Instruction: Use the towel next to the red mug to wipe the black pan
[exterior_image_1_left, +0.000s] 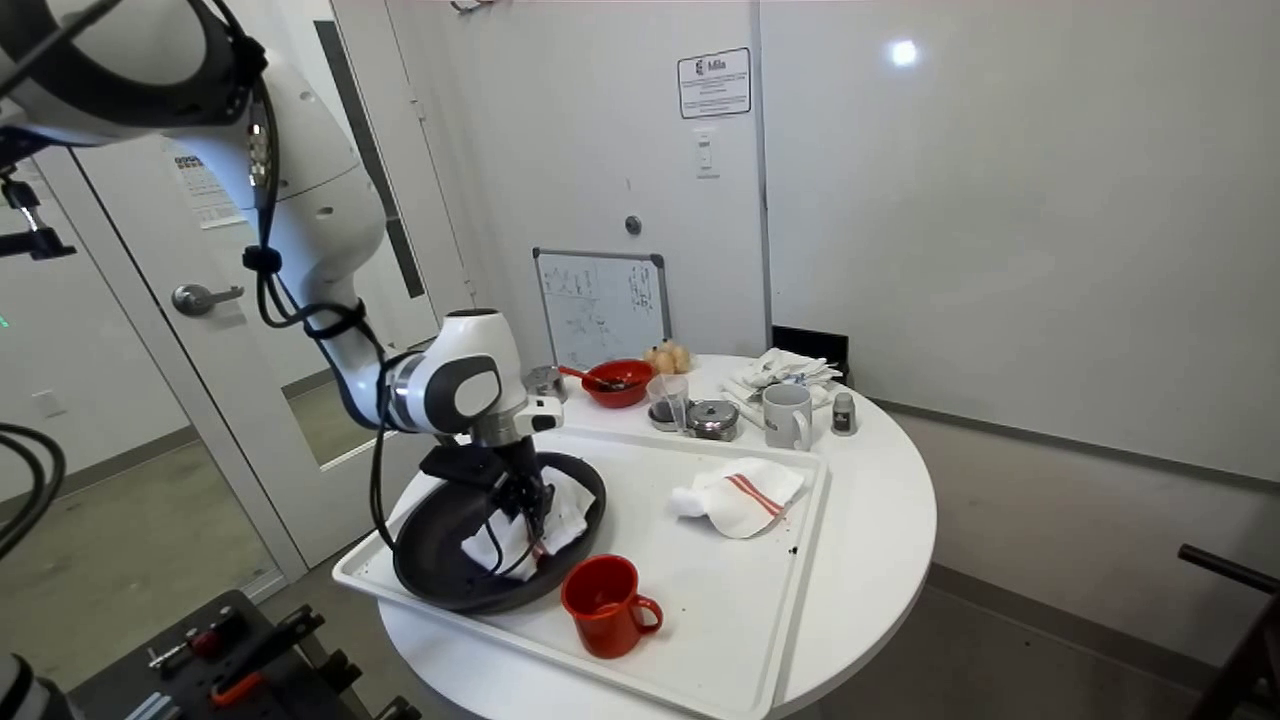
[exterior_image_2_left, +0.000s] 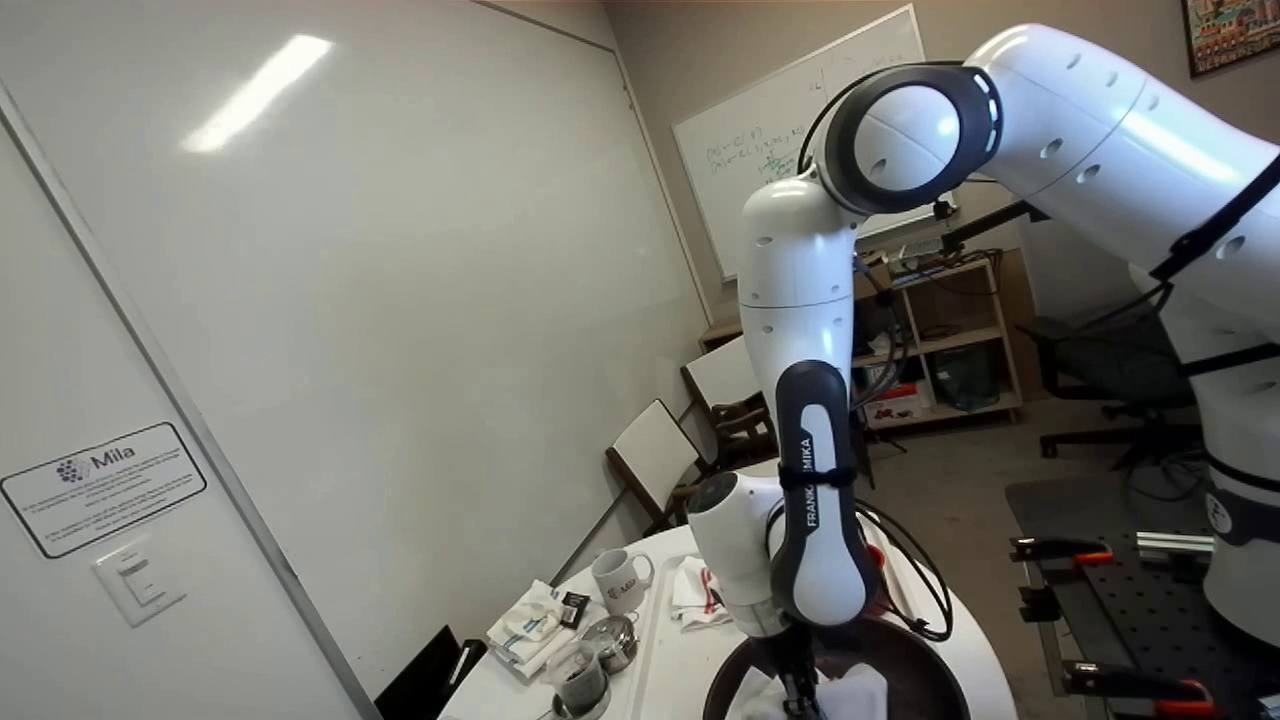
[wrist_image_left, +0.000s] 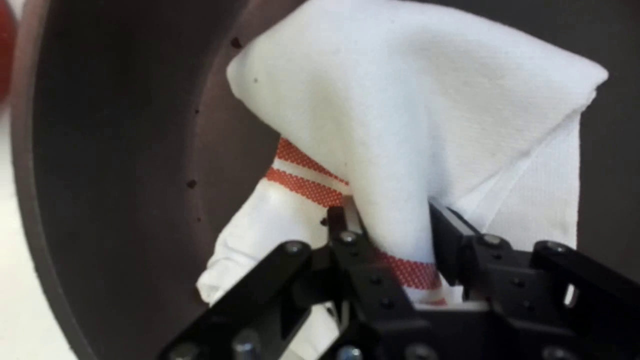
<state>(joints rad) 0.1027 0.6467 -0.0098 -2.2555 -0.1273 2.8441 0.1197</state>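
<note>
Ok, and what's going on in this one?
A robot arm has its jaws closed on a fold of the red-striped white towel, down inside the black pan, apparently to wipe it. A few dark specks show in the pan. The red mug stands upright beside it on the tray, where another red-marked white cloth also lies.
</note>
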